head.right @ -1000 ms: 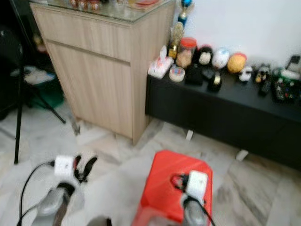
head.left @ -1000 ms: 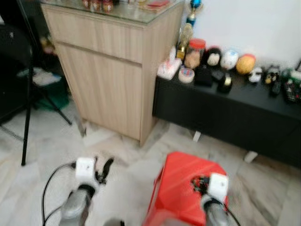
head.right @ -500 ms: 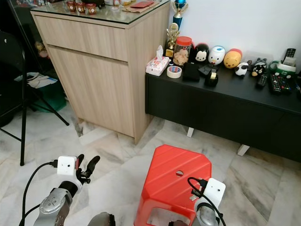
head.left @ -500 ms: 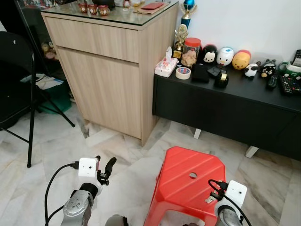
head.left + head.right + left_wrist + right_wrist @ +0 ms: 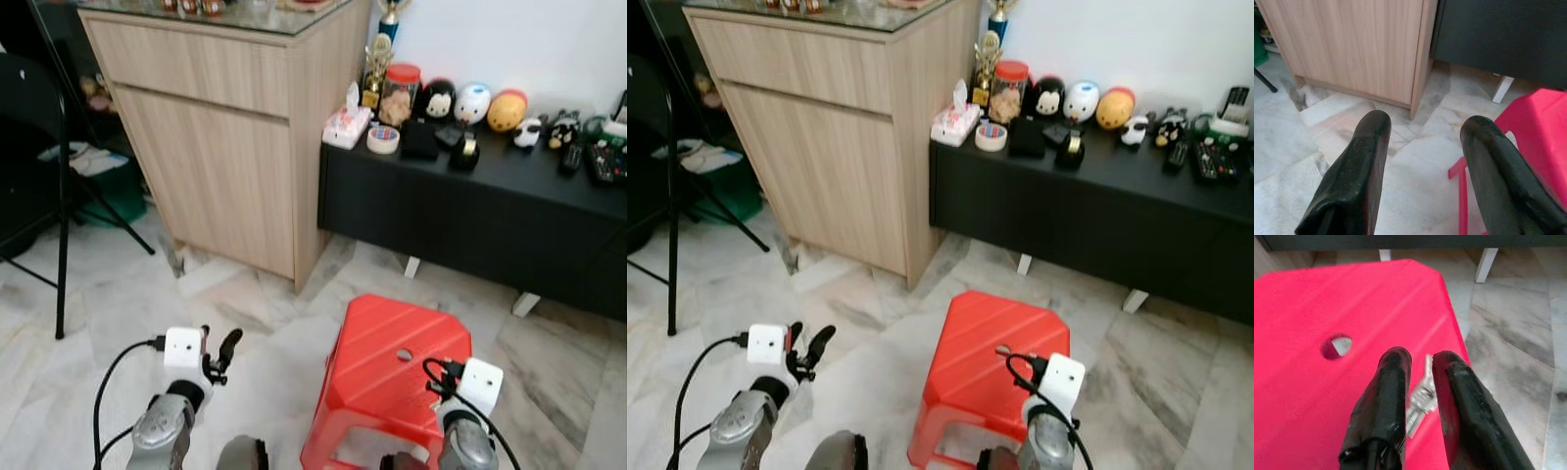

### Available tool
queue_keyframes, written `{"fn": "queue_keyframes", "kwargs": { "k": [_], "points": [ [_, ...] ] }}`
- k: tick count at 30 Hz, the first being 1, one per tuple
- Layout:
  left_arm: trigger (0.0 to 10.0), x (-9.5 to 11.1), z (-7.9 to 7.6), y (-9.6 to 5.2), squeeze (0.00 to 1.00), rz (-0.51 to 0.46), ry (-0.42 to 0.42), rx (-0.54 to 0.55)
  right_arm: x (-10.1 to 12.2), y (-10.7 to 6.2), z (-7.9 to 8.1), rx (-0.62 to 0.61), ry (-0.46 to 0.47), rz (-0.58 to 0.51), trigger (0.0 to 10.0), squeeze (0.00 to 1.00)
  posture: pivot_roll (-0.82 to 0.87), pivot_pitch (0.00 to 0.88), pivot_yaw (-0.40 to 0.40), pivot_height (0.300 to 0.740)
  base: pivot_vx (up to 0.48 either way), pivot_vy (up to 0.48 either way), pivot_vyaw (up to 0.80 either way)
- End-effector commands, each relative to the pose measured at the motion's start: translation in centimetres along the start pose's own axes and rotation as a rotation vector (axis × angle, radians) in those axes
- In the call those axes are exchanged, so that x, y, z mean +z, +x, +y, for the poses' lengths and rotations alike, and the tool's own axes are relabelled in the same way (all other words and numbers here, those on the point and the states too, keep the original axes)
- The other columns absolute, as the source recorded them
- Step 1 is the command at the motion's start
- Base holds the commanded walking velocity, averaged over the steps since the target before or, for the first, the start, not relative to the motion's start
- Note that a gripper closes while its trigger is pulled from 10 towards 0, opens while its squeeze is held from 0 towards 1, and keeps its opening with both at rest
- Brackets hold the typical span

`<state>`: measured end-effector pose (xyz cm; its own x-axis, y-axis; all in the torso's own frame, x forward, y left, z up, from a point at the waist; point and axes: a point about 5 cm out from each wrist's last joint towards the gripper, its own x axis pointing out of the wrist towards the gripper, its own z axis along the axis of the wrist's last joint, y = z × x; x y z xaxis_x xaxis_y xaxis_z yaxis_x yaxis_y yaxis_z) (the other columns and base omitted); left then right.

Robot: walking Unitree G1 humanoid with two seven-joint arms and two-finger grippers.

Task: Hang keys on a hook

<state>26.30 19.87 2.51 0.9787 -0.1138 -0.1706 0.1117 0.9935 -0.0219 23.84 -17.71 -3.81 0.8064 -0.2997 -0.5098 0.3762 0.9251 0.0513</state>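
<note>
Against the white wall, wooden cabinet (image 5: 230, 127) with glass top stands on the left, touching a low black surface (image 5: 490, 211) on the right. Marble floor (image 5: 118, 304) in front. Black folding chair (image 5: 44, 147) at far left. Red plastic stool (image 5: 392, 377) with a round hole in its seat sits on the floor before the black surface. On that surface: tissue pack (image 5: 345, 125), tape roll (image 5: 383, 139), lidded jar (image 5: 400, 94), trophy (image 5: 376, 69), row of round toy figures (image 5: 472, 102), remotes (image 5: 600, 162) at the right end. Left gripper (image 5: 1422, 171) hovers low over the floor left of the stool, fingers spread apart, nothing between them. Right gripper (image 5: 1420, 382) hangs over the stool seat near its right edge, fingers slightly apart above silver keys (image 5: 1421, 399) lying on the seat, blurred. No hook can be made out.
</note>
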Motion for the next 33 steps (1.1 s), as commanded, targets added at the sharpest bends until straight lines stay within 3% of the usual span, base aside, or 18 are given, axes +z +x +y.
{"fn": "queue_keyframes", "kwargs": {
  "k": [1,8,13,17,23,29,33],
  "points": [
    [10.0,-0.3,-0.1,-0.1,0.00,0.015,0.003,-0.003,-0.3,0.1,-0.2,-0.015,-0.016,0.040,10.0,0.00,0.05,0.046,-0.039,0.607,0.000,0.000,0.00],
    [10.0,-0.4,-0.2,-0.1,0.00,0.019,0.008,-0.004,1.2,0.9,0.4,0.003,-0.002,0.024,10.0,0.00,0.06,0.051,-0.036,0.607,0.000,0.000,0.00],
    [10.0,-0.4,-0.1,-0.1,0.00,0.017,0.014,-0.004,1.4,1.3,0.9,0.011,-0.019,0.086,10.0,0.00,0.06,0.055,-0.035,0.607,0.000,0.000,0.00],
    [10.0,-0.3,0.0,-0.1,0.00,0.016,0.022,-0.009,1.7,1.5,2.8,0.135,-0.051,0.132,10.0,0.00,0.07,0.062,-0.029,0.607,0.000,0.000,0.00],
    [10.0,-1.0,0.5,-0.1,0.00,0.048,0.031,-0.006,1.8,1.5,4.3,0.187,-0.071,0.189,10.0,0.00,0.08,0.070,-0.027,0.607,0.000,0.000,0.00],
    [10.0,-1.7,1.0,-0.3,0.00,0.079,0.037,-0.004,1.8,1.5,4.7,0.219,-0.055,0.229,10.0,0.00,0.09,0.079,-0.023,0.607,0.000,0.000,0.00],
    [10.0,-2.0,1.4,-0.4,0.00,0.090,0.033,0.004,2.4,1.6,4.9,0.222,-0.074,0.188,10.0,0.00,0.09,0.092,-0.021,0.607,0.000,0.000,0.00]
  ]
}}
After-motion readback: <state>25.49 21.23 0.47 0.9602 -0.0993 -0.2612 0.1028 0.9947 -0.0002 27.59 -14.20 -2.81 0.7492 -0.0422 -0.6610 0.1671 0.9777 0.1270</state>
